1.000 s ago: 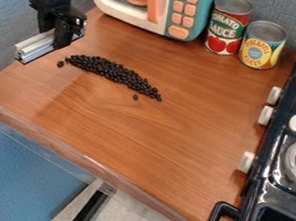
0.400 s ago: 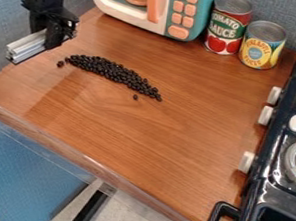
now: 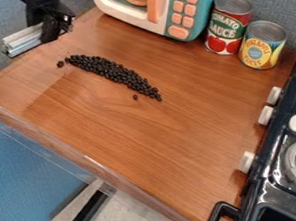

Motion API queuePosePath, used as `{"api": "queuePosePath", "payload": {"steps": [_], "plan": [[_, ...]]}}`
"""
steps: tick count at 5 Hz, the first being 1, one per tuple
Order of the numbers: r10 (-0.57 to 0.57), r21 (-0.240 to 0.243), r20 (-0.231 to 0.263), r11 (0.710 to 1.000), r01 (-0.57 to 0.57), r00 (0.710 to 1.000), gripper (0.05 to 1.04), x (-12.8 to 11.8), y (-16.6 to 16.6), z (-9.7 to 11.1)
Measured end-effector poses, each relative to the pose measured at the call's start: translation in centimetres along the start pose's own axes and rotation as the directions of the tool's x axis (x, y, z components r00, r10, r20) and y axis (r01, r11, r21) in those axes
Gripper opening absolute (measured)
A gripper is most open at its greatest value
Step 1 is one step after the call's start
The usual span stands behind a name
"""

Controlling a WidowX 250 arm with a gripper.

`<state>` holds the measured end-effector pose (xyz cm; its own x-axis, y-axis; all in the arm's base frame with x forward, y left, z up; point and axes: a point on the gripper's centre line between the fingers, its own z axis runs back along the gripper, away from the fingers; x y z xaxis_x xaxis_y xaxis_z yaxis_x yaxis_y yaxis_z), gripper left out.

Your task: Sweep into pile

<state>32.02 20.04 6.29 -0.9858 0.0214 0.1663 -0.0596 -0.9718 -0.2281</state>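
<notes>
Clamping a silver bar (image 3: 22, 40), upper left
The tool (image 3: 50, 33) is near the black beans (image 3: 114, 72), kinda strung out in a slanted band on the counter (image 3: 141, 137).

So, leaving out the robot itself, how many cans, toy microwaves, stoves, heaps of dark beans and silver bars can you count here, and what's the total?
Cans: 2 (red can, yellow can)
Toy microwave: 1
Stove: 1
Heap of dark beans: 1
Silver bar: 1
Total: 6
</notes>
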Motion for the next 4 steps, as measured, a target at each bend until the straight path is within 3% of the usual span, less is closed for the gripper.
{"api": "queuePosePath", "payload": {"steps": [4], "plan": [[0.010, -0.012, 0.045, 1.000, -0.009, 0.999, 0.380, -0.8, -0.9, -2.7]]}}
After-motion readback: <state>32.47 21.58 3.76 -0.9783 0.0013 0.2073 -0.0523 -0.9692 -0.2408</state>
